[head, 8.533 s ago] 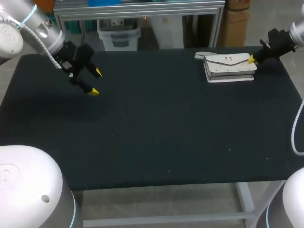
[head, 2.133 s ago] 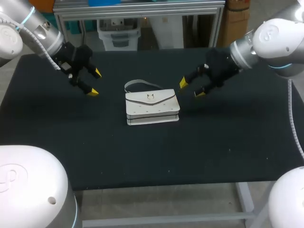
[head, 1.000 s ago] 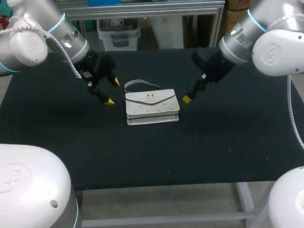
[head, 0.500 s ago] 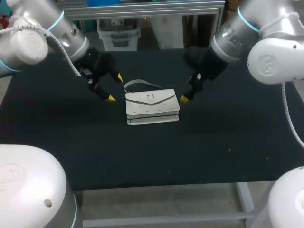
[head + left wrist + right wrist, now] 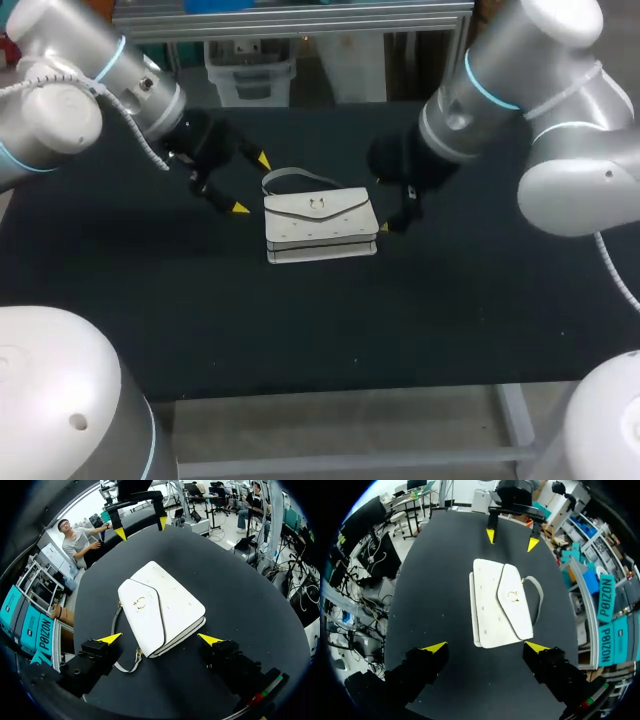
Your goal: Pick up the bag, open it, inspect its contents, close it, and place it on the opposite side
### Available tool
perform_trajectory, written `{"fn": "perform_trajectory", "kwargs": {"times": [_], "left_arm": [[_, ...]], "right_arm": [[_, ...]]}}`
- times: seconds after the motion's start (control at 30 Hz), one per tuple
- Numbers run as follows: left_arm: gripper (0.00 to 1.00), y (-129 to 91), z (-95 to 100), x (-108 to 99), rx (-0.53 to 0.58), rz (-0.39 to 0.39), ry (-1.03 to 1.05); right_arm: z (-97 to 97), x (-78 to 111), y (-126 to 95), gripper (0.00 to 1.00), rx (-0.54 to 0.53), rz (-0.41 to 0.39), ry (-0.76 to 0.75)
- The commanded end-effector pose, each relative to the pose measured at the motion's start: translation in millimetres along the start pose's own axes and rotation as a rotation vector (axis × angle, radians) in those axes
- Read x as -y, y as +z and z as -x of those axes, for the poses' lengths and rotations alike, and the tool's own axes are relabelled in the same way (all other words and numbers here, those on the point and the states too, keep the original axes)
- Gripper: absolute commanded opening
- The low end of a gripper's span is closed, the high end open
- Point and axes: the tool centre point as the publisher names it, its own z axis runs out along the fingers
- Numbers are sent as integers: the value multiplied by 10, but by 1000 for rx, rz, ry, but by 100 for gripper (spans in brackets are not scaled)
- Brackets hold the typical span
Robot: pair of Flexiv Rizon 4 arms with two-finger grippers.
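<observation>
A white flap bag (image 5: 320,225) lies flat in the middle of the black table (image 5: 300,320), clasp up, its grey strap (image 5: 295,178) looped behind it. My left gripper (image 5: 250,184) hovers open just off the bag's left end. My right gripper (image 5: 391,217) is at the bag's right end, largely hidden under its own wrist. In the left wrist view the bag (image 5: 165,607) lies ahead of the open left gripper (image 5: 160,640), with the right gripper (image 5: 141,527) beyond it. In the right wrist view the bag (image 5: 495,605) sits ahead of the open right gripper (image 5: 486,647), facing the left gripper (image 5: 512,537). Neither gripper touches the bag.
The black tabletop carries nothing besides the bag. Its front edge (image 5: 350,388) runs across the head view below the bag, and its back edge lies just behind both arms.
Both arms have closed in on the bag from its two ends. The right wrist has swung left over its gripper. The bag has moved from the table's back right corner to the middle.
</observation>
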Motion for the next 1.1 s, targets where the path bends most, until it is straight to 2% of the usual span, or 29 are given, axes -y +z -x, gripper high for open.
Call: {"fn": "perform_trajectory", "kwargs": {"times": [0.03, 0.37, 0.43, 0.5, 0.57, 0.73, 1.1], "left_arm": [[100, 14, -38, -49, 10, -14, 0], [100, 14, -38, -49, 10, -14, 0], [100, 79, -15, -37, 35, -22, 42], [100, 143, 5, -25, 51, -11, 51], [100, 177, 0, -1, 55, 5, 86], [100, 196, 39, 26, 75, -13, 130], [100, 228, 144, 27, 91, -56, 177]], "right_arm": [[-57, 81, 5, 100, 29, 24, -23], [-57, 81, 5, 100, 29, 24, -23], [-19, -29, 88, 100, 89, -33, -66], [-43, -93, 160, 100, 137, -47, -93], [-72, -125, 245, 100, 169, -93, -109], [-134, -166, 395, 100, 217, -138, -108], [-120, -68, 578, 100, 286, -176, -110]]}}
